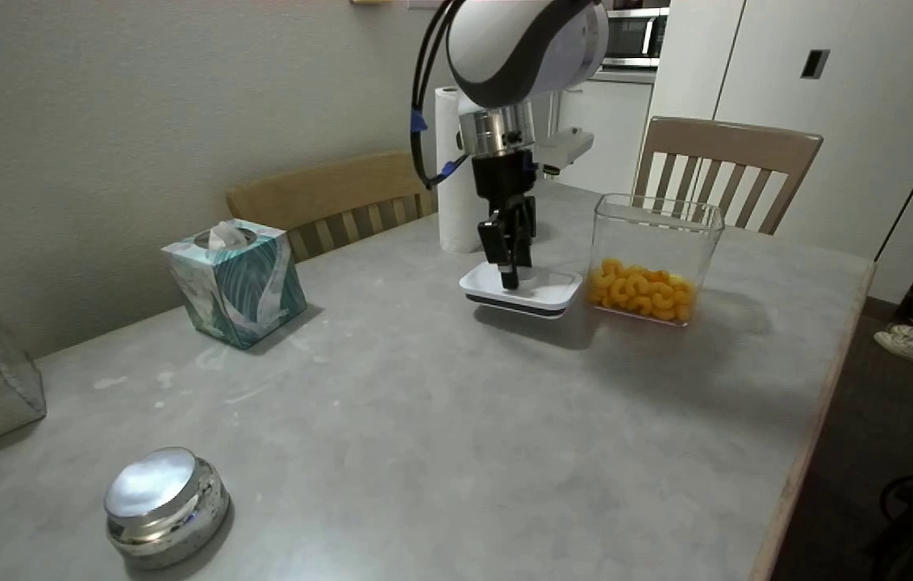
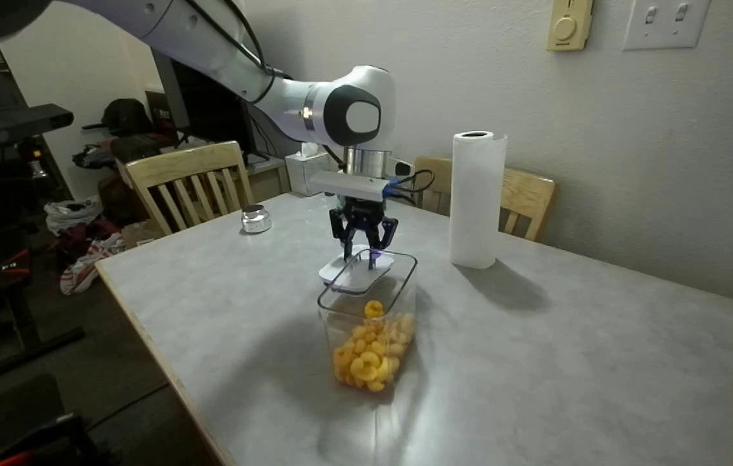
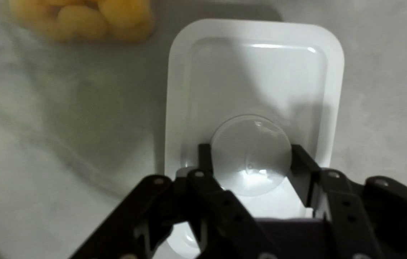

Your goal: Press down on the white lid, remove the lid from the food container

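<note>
Lid (image 3: 261,79) in downturned end effector (image 2: 359,261)

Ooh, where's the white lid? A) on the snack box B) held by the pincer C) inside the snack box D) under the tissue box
B: the pincer has the white lid by its round knob in the wrist view, and the snack box stands open-topped in both exterior views.

I note moderate light over the mottled grey worktop (image 1: 440,452), with soft shadows and a patch of glare; the dark grey floor (image 2: 117,362) lies dim. In the wrist view, highlights streak the white rounded-rectangular plastic lid (image 3: 221,75); curled yellow-orange snack pieces (image 3: 81,22) blur.
</note>
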